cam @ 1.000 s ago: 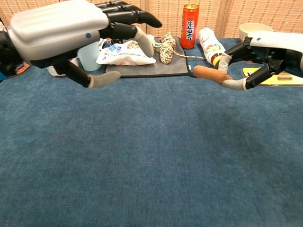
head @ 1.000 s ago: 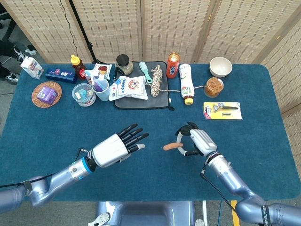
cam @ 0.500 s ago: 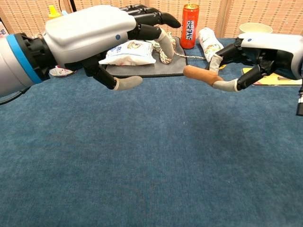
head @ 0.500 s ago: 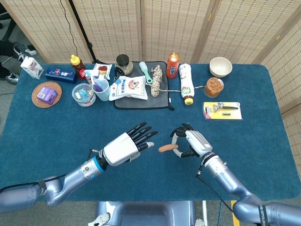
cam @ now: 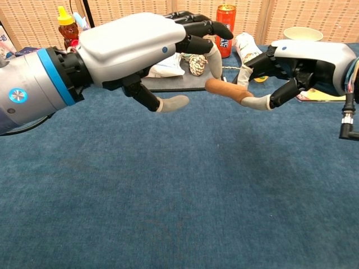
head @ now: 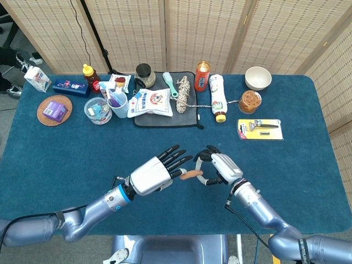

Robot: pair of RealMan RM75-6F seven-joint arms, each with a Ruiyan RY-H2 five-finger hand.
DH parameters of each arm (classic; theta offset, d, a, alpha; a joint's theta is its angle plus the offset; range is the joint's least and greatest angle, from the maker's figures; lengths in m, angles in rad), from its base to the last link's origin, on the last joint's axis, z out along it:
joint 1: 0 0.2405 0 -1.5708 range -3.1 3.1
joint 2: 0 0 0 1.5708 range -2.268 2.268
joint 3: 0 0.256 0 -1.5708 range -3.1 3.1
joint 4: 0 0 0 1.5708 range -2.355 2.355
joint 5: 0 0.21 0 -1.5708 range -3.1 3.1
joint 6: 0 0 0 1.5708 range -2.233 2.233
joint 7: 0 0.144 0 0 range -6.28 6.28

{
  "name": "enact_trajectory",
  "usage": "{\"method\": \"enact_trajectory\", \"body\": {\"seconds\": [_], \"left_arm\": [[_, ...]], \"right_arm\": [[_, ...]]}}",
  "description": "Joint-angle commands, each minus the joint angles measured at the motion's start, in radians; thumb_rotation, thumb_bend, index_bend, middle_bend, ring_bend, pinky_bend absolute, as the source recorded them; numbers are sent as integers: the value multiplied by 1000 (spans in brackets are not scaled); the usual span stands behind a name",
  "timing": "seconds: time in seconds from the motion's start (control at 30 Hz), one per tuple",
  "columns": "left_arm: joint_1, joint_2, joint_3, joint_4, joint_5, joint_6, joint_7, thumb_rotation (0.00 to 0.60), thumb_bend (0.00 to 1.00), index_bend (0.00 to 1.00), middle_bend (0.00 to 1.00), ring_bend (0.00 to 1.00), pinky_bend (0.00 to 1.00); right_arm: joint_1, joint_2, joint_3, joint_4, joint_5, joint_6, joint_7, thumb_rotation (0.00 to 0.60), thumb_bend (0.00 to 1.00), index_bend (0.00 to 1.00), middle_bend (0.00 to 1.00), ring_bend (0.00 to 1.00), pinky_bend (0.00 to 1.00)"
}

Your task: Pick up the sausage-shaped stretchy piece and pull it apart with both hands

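The sausage-shaped stretchy piece is orange-brown and hangs in the air above the blue table. My right hand pinches its right end between thumb and fingers. Its free left end points at my left hand, which is held open with fingers spread. The left fingertips are right at the sausage's free end; actual contact cannot be told.
Along the back of the table stand a red can, a white bottle, a snack bag on a dark mat, a rope bundle, a white bowl, a razor pack and cups and jars at left.
Both hands have moved toward each other. The left hand came right, the right hand carried the sausage left, and the gap between them has nearly closed.
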Motion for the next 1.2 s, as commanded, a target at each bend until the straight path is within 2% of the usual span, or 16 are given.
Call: {"method": "enact_trajectory", "body": {"seconds": [0.03,1.2], "left_arm": [[-5,-13,-4,2,-12,2,5,600,351,334,100,40,0],[-35,-103,-3,25,-63,34,66,600,351,409,145,64,0]], "right_arm": [[-1,-3,-1,-1,1,1,5,600,494,739,312,205,0],[-5,5,-20,-12,-32,-6,34,600,494,747,314,214,0]]}}
